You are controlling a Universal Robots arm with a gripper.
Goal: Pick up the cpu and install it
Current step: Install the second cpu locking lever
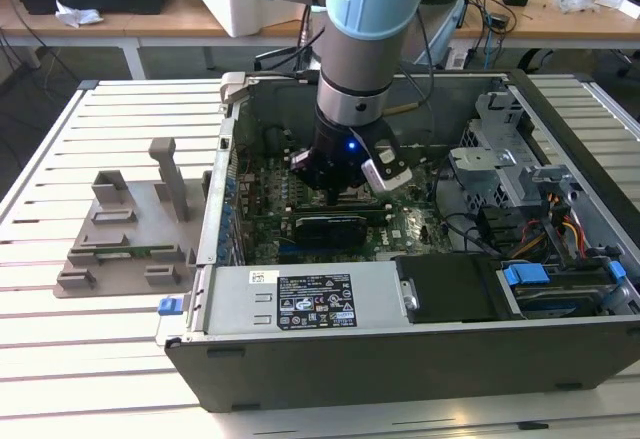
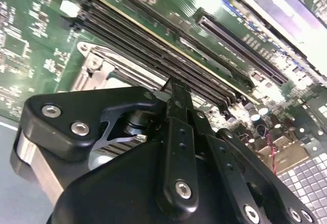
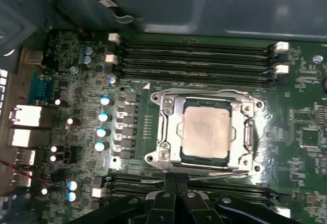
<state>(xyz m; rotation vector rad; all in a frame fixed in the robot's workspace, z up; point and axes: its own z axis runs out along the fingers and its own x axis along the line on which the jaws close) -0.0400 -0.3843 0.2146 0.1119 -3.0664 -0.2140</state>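
Note:
The cpu [image 3: 205, 131], a silvery square chip, lies flat inside the metal-framed socket [image 3: 164, 127] on the green motherboard in the first wrist view. My gripper [image 3: 176, 179] hovers just above the board beside the socket's edge, its two black fingers pressed together with nothing between them. In the second wrist view the gripper [image 2: 177, 89] points down at the memory slots, with the socket frame [image 2: 94, 63] close beside it. In the exterior view the gripper [image 1: 335, 194] reaches down into the open computer case [image 1: 400, 359].
Rows of black memory slots [image 3: 194, 55] flank the socket. A grey plastic holder tray [image 1: 125, 234] sits on the slatted table at the exterior view's left. A power supply [image 1: 300, 299], drive cage [image 1: 500, 159] and cables crowd the case.

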